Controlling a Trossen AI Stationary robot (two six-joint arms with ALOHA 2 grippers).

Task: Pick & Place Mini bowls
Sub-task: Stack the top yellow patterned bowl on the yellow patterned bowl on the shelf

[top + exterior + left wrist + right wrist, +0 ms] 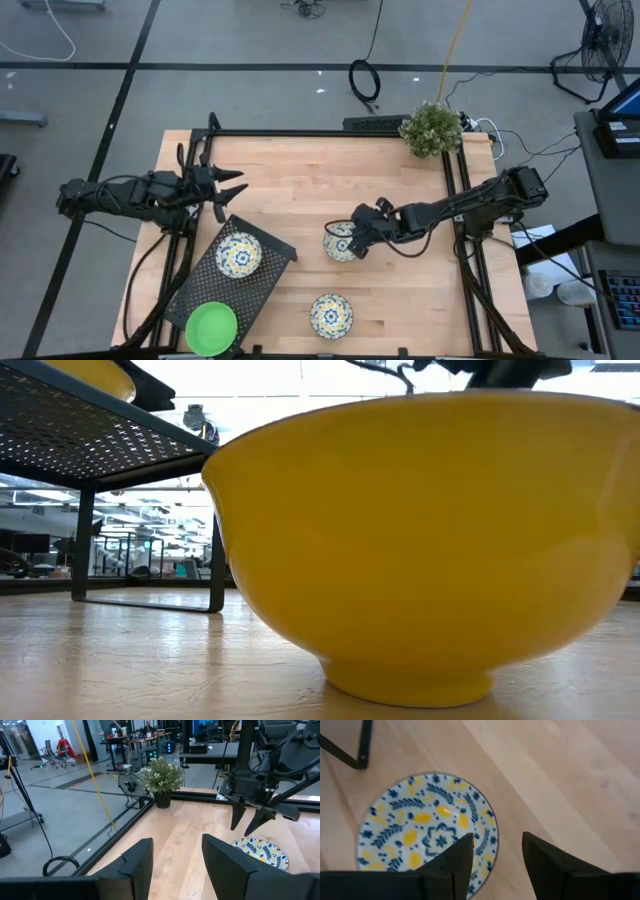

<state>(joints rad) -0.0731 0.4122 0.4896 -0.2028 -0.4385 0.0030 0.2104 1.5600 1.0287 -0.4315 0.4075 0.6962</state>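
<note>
Overhead, the wooden desk (300, 170) fills the middle of the frame. The right pincer (352, 238) sits at centre, over the right rim of a patterned bowl (340, 242), its fingers parted, one inside the rim and one outside. A second patterned bowl (331, 314) lies lower centre on bare wood, well apart from the first. At lower left a black mesh tray (262, 268) carries a third patterned bowl (239, 255), and a green bowl (212, 327) rests at the tray's lower end near the desk edge. The left pincer (232, 192) hangs at upper left, just above the tray, fingers spread and empty. A small potted plant (432, 128) stands at the desk's upper right corner.

At desk level, the yellow outside of a bowl (420, 540) fills most of the frame, standing on its foot on the wood. The mesh tray (70, 440) on its legs crosses the upper left.

Through the left wrist camera, that arm's own fingers (137, 862) stand apart at the bottom with nothing between them. The other arm's pincer (250, 817) points down at right over a patterned bowl (262, 851); the plant (161, 777) is at upper centre.

Through the right wrist camera, the dark fingers (460, 857) are parted at the bottom. One lies over the inside of the patterned bowl (420, 830) at centre left and the other over bare wood.
</note>
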